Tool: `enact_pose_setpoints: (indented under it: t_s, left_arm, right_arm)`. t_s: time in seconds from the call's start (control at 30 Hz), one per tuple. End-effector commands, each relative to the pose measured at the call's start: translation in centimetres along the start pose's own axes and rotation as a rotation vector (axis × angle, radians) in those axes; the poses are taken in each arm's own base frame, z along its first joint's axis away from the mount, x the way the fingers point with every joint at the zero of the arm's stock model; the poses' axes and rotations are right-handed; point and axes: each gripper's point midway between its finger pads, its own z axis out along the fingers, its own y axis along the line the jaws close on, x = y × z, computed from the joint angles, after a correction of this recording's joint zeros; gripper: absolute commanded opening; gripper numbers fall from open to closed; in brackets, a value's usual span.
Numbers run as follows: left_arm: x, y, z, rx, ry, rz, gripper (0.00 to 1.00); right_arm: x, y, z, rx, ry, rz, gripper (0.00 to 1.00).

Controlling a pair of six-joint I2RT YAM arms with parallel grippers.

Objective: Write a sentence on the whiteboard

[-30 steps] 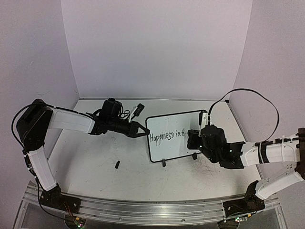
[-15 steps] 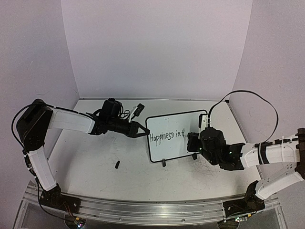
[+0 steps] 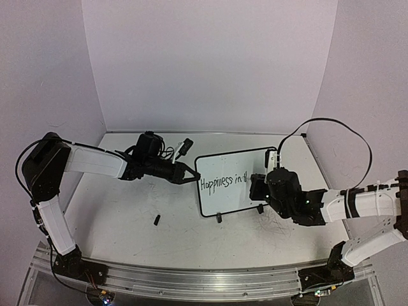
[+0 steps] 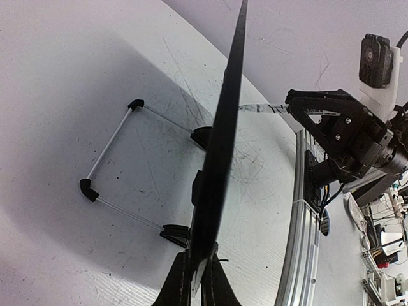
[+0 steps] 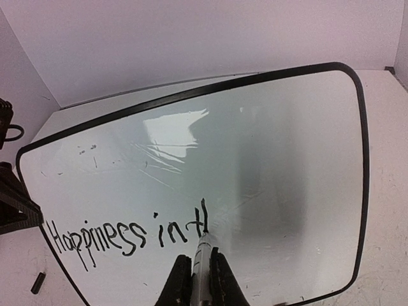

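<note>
The whiteboard [image 3: 233, 167] stands on its two feet in the middle of the table, its face toward the right arm. It fills the right wrist view [image 5: 268, 140] and shows edge-on in the left wrist view [image 4: 223, 146]. The sentence [image 3: 222, 183] reads "Happiness in tl" [image 5: 127, 236]. My left gripper [image 3: 191, 176] is shut on the board's left edge [image 4: 196, 280]. My right gripper [image 3: 257, 187] is shut on a white marker [image 5: 203, 268], whose tip touches the board at the foot of the last stroke.
A small black marker cap [image 3: 157, 220] lies on the table in front of the board's left side; it also shows in the right wrist view [image 5: 38, 282]. The board's wire stand [image 4: 111, 166] rests behind it. The table's aluminium rail [image 3: 191, 277] runs along the near edge.
The right gripper dipped slightly down and came back, with the marker staying at the end of the writing. The left arm and the board have not moved.
</note>
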Motion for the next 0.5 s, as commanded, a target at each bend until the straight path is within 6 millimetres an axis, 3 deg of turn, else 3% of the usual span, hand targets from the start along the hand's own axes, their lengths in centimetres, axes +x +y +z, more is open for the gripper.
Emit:
enact_pose_setpoints:
  t_s: [0.0, 0.47]
  left_arm:
    - [-0.18, -1.96, -0.12, 0.023, 0.023, 0.009, 0.0]
    - [-0.17, -1.96, -0.12, 0.024, 0.024, 0.009, 0.0]
  right_arm:
    - [-2.3, 0.08, 0.25, 0.026, -0.063, 0.016, 0.0]
    - [-2.36, -0.76, -0.07, 0.055, -0.068, 0.013, 0.0]
